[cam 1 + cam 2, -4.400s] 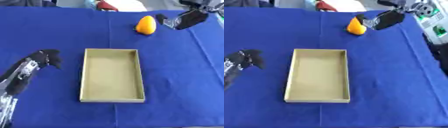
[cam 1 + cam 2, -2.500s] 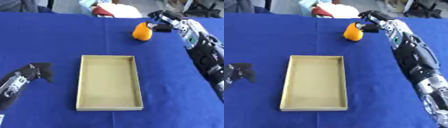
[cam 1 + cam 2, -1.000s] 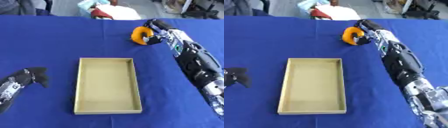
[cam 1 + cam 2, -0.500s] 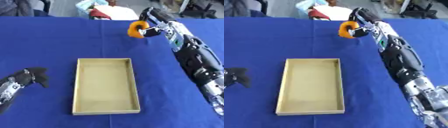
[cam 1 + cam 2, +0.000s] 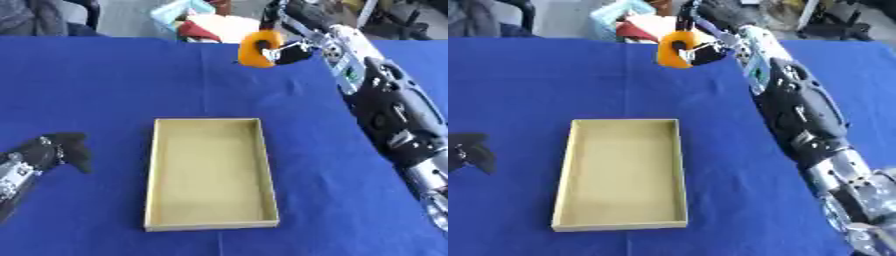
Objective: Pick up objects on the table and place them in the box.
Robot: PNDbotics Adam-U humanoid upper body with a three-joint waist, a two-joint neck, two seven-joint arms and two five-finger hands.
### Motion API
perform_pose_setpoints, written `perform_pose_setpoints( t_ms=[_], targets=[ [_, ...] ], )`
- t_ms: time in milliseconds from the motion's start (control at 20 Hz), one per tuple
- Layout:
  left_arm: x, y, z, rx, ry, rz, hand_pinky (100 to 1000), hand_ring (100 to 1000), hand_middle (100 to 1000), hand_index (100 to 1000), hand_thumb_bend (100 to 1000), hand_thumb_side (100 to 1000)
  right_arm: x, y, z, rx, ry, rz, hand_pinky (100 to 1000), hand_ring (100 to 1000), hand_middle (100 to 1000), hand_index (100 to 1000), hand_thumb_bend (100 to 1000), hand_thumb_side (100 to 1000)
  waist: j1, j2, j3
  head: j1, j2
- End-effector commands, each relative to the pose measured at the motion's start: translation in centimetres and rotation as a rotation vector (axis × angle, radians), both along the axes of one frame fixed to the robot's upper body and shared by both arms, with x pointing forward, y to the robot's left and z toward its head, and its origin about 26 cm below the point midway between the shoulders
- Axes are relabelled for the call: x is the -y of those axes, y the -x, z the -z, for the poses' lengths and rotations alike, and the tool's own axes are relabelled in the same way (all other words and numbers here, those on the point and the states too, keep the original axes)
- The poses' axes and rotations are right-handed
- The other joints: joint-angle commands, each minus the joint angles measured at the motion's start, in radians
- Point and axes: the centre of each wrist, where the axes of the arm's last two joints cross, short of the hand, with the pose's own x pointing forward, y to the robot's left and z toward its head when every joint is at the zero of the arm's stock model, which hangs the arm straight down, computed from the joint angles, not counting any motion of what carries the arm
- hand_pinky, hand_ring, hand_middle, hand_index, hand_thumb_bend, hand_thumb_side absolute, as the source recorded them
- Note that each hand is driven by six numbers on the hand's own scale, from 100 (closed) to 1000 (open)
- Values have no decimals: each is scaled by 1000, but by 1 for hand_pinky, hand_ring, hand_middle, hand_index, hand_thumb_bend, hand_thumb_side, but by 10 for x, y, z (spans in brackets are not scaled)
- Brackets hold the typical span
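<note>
Above table's far edge | orange object (image 5: 256,49) gripped in right hand (image 5: 287,49) | beyond box (image 5: 210,172)

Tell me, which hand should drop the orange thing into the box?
Right. The right hand already grips the orange thing beyond the box; the left hand rests empty, far left.

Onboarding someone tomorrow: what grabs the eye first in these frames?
The orange object, held in the right hand at the far side of the blue table. Next the box, mid-table and with nothing in it. The left hand rests at the near left edge.
</note>
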Motion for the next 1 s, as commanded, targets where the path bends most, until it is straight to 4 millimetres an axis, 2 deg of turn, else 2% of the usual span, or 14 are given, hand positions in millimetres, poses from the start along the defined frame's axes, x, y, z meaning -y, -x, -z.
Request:
perform_pose_setpoints(
  t_ms=[50,700,1000],
  targets=[
    [-9,2,-11,39,6,-32,742,594,626,848,112,1000,-10,12,-23,49,71,-107,718,607,554,198,100,183,3,-24,-3,0,0],
    [-12,3,-12,44,27,-65,741,593,625,847,110,1000,-96,57,-12,-60,244,-505,723,623,571,221,100,198,14,-26,-21,6,1],
    [-10,3,-11,42,17,-55,742,593,625,847,110,1000,-125,67,9,-140,261,-596,723,645,588,256,100,203,17,-24,-24,5,4]
  ],
)
